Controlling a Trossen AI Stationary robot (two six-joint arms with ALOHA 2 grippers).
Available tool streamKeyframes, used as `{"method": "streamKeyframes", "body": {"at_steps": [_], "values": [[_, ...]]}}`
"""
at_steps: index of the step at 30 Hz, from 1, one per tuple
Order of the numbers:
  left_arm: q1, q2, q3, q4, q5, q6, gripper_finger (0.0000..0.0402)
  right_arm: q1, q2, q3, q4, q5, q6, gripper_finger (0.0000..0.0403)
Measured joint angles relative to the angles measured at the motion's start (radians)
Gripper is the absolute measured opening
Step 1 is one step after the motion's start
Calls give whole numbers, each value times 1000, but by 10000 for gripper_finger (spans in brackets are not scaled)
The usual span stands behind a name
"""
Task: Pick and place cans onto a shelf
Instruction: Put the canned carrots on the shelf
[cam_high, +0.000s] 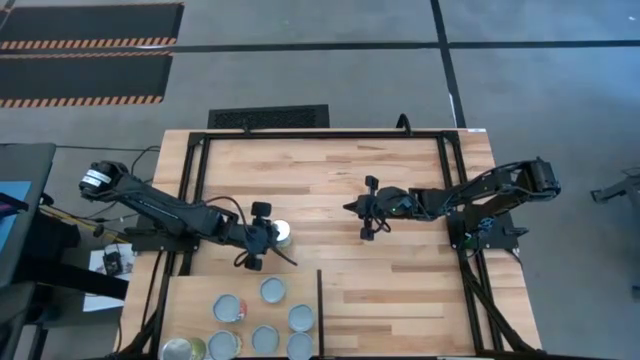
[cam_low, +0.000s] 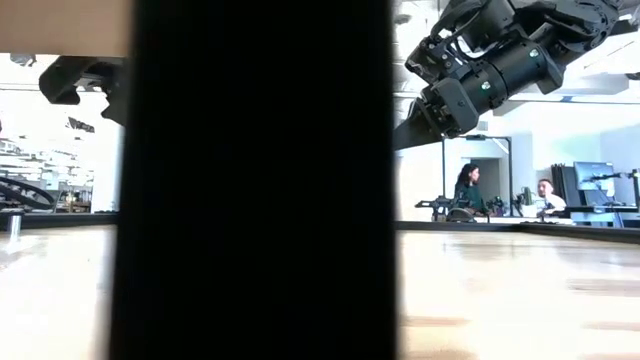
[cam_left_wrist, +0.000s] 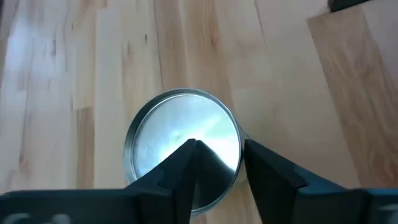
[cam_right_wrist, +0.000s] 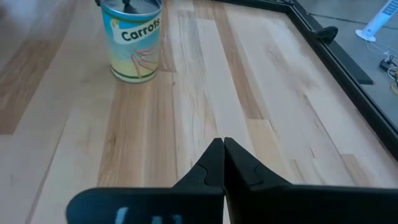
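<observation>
Left wrist view: my left pincer (cam_left_wrist: 221, 165) hangs directly over a can (cam_left_wrist: 182, 146) that stands upright on the table (cam_left_wrist: 56, 74). One of my fingers (cam_left_wrist: 186, 168) lies across the can's silvery lid; the other sits just past the rim, so the gap between them is narrow and grips nothing. The shelf (cam_left_wrist: 364, 81) shows as a browner board at the right.

High view: the same can (cam_high: 283, 233) stands at the tip of my left pincer (cam_high: 262, 236), just beyond the far edge of the shelf (cam_high: 190, 300). The shelf lies in the near left corner of the table (cam_high: 330, 170), with a thin dark divider (cam_high: 320, 310) along its right side. Seven cans (cam_high: 272, 290) stand on it, in rows: silver lids, plus one wider white top at the near left corner. With the one under me, that makes eight cans. Bare wood stretches right of the divider and across the far half of the table.

Right wrist view: my right pincer (cam_right_wrist: 222, 163) has its fingers pressed together, holding nothing, above bare boards mid-table, well apart from the can, whose label reads "Carrots". A black frame (cam_right_wrist: 336, 59) runs along the table's edge.
</observation>
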Motion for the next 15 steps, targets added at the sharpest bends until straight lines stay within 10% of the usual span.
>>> {"method": "streamKeyframes", "body": {"at_steps": [7, 15], "values": [[-2, -5, 6, -21, -18, -15, 16, 0, 0, 0, 0, 0, 3, 13], [-4, -38, 150, -237, 20, -31, 0, 0, -1, 0, -5, 0, -4, 13]]}}
